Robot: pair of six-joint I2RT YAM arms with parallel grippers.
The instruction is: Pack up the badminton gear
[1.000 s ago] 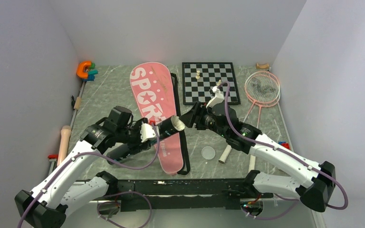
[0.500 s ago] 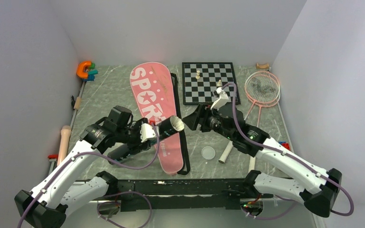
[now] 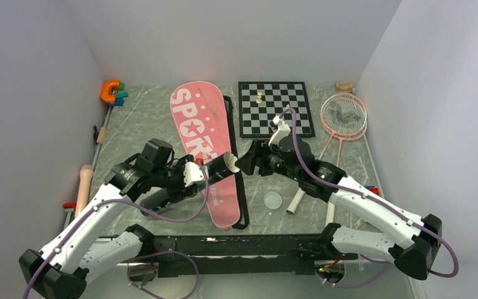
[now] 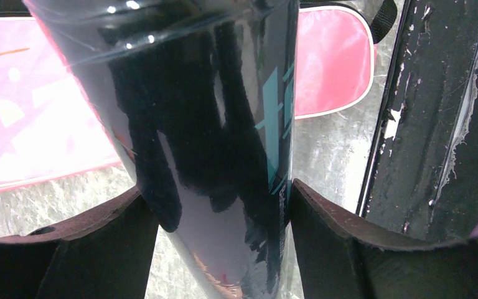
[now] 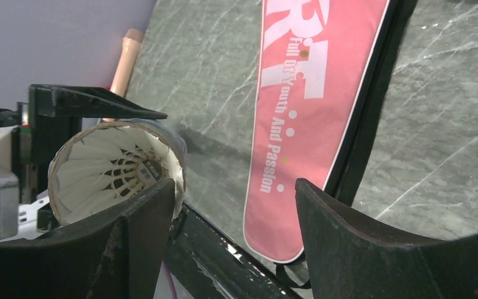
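Observation:
My left gripper (image 3: 193,173) is shut on the long black tube (image 3: 215,167), which it holds tilted above the pink "SPORT" bag (image 3: 199,134). In the left wrist view the tube (image 4: 218,124) fills the gap between the fingers of the left gripper (image 4: 224,205). A white feather shuttlecock (image 5: 115,168) sits inside the tube's open mouth. My right gripper (image 3: 244,163) stands open and empty just right of that mouth. In its own view the right gripper (image 5: 236,193) has the tube's mouth at its left finger, and the bag's end and the table behind its gap. Two pink rackets (image 3: 343,115) lie at the far right.
A chessboard (image 3: 274,107) with pale pieces lies behind the right arm. An orange C-shaped toy (image 3: 109,91) sits in the far left corner. A round clear lid (image 3: 273,200) lies beside a white racket handle (image 3: 294,202). Walls close in on three sides.
The right gripper pulled back to the right, then returned to the tube's mouth with its jaws a little wider. The left arm and the tube stayed still.

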